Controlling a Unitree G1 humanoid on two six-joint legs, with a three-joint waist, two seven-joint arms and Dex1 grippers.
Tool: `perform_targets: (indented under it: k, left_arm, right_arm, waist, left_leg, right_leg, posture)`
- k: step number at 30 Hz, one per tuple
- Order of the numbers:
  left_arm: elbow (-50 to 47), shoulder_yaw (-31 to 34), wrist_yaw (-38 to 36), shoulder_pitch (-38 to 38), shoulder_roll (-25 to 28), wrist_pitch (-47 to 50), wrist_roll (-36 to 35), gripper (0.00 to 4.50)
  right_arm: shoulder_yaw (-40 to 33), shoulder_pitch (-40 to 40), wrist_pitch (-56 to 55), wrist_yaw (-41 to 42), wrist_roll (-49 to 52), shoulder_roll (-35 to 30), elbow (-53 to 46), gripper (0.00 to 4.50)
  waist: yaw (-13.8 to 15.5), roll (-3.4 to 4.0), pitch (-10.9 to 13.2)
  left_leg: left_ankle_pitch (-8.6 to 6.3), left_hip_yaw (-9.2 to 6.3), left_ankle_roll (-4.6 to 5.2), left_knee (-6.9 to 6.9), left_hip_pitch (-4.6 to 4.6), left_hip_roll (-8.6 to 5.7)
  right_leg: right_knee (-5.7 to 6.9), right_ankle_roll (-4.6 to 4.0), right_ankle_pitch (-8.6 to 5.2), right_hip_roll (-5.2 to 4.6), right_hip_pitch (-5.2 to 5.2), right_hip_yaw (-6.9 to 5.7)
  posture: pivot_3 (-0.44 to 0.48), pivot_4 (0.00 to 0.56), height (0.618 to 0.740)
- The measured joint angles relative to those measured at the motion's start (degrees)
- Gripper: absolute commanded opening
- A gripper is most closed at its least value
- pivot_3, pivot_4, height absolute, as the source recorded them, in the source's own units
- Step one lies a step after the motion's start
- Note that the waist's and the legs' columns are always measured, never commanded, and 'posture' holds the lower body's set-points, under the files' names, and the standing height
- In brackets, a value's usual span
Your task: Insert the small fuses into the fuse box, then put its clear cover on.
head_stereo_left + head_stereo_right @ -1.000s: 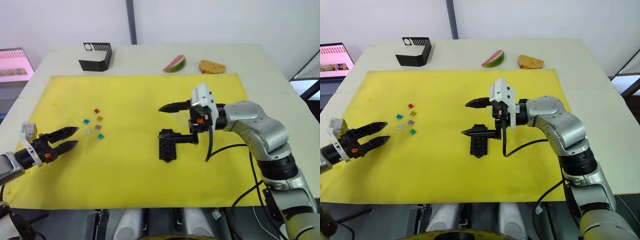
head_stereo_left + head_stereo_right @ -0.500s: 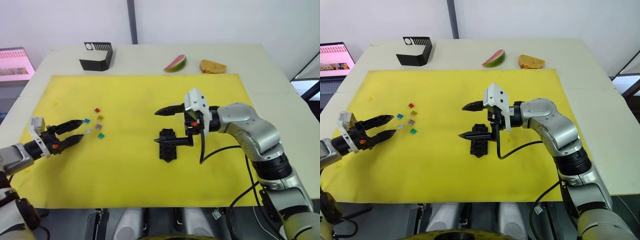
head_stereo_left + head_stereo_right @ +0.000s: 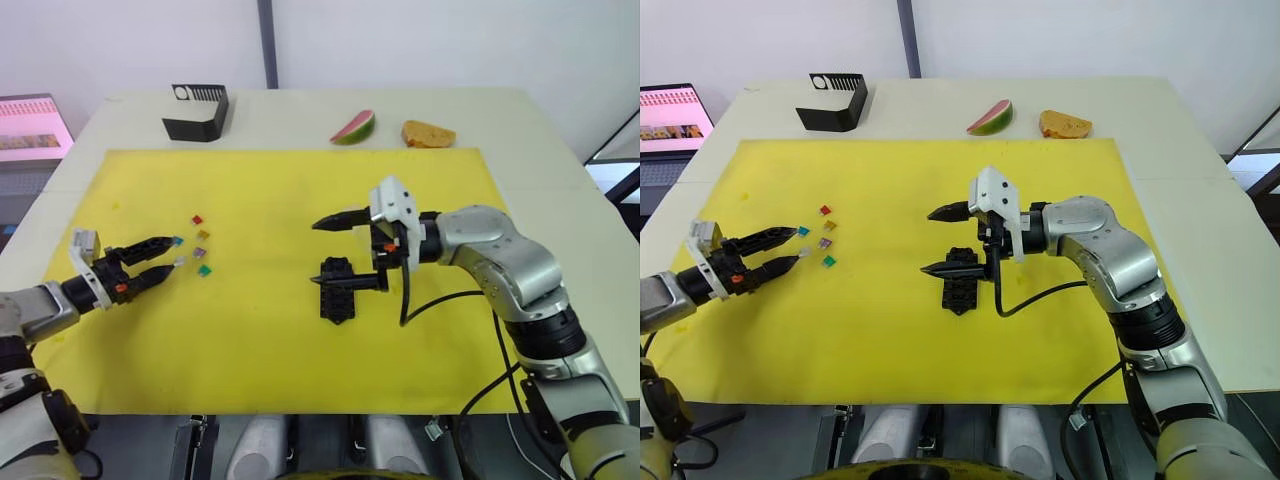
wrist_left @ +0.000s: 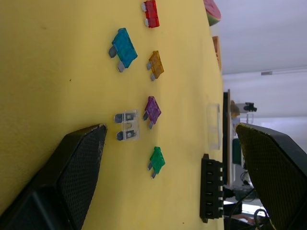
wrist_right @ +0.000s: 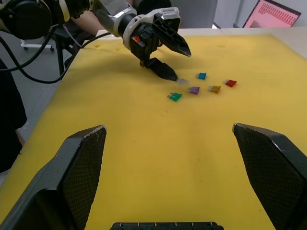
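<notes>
Several small fuses lie loose on the yellow mat: red (image 3: 197,220), blue (image 4: 123,48), amber (image 4: 156,64), violet (image 4: 152,109), green (image 4: 156,161) and whitish (image 4: 126,126). My left gripper (image 3: 168,256) is open right at the cluster, low over the mat. One fingertip (image 5: 173,76) sits beside the whitish fuse; I cannot tell if it touches. The black fuse box (image 3: 337,289) lies mid-mat. My right gripper (image 3: 318,253) hangs open well above the fuse box's far end, holding nothing. The clear cover (image 4: 213,125) lies flat beyond the fuse box.
The yellow mat (image 3: 280,190) covers most of the table. A black angular holder (image 3: 196,112), a watermelon slice (image 3: 353,127) and a piece of bread (image 3: 427,134) sit along the far edge. A lit screen (image 3: 30,125) stands off the table's left. A black cable hangs from my right wrist.
My left gripper has advanced across the mat to the fuses, staying open. My right gripper shifted slightly left over the fuse box, then held still.
</notes>
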Motion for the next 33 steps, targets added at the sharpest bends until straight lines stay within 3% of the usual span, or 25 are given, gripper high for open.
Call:
perform_targets:
  k: [13, 17, 32, 33]
  left_arm:
    - [0.34, -2.07, -1.26, -1.37, -0.52, -0.69, 1.38, 4.5]
    - [0.33, -2.62, -1.31, -1.32, -1.02, -1.15, 1.94, 3.21]
    - [0.33, -4.31, -4.02, -1.18, -1.08, -2.43, 3.64, 3.21]
    - [0.36, -4.36, -4.04, -1.19, -1.09, -2.57, 3.76, 2.9]
  right_arm:
    - [-0.01, -0.48, -1.17, 0.92, -1.59, -0.83, 1.59, 4.45]
    - [-0.01, -0.73, -1.17, 0.92, -1.59, -0.8, 1.59, 4.5]
    - [-0.01, -1.22, -1.2, 1.06, -1.64, -0.81, 1.67, 4.5]
    - [-0.01, -1.29, -1.2, 1.06, -1.64, -0.81, 1.69, 4.5]
  waist:
    - [0.04, 0.0, 0.0]
    - [0.03, 0.0, 0.0]
    - [-0.05, -0.01, -0.01]
    - [-0.06, -0.01, -0.01]
  left_leg:
    - [0.01, -0.02, 0.0, 0.01, 0.0, -0.02]
    - [0.01, -0.02, 0.0, 0.01, 0.0, -0.03]
    - [0.0, -0.02, 0.01, 0.01, -0.01, -0.03]
    - [0.0, -0.02, 0.01, 0.01, -0.01, -0.03]
  right_leg:
    - [0.0, 0.0, 0.0, -0.01, 0.01, 0.0]
    - [0.0, 0.0, 0.0, -0.01, 0.01, 0.0]
    - [-0.01, 0.0, 0.0, -0.01, 0.01, 0.0]
    - [-0.01, 0.0, 0.0, -0.01, 0.0, 0.0]
  posture:
    - [0.0, 0.15, 0.74]
    - [0.0, 0.15, 0.74]
    - [0.0, 0.15, 0.74]
    - [0.0, 0.15, 0.74]
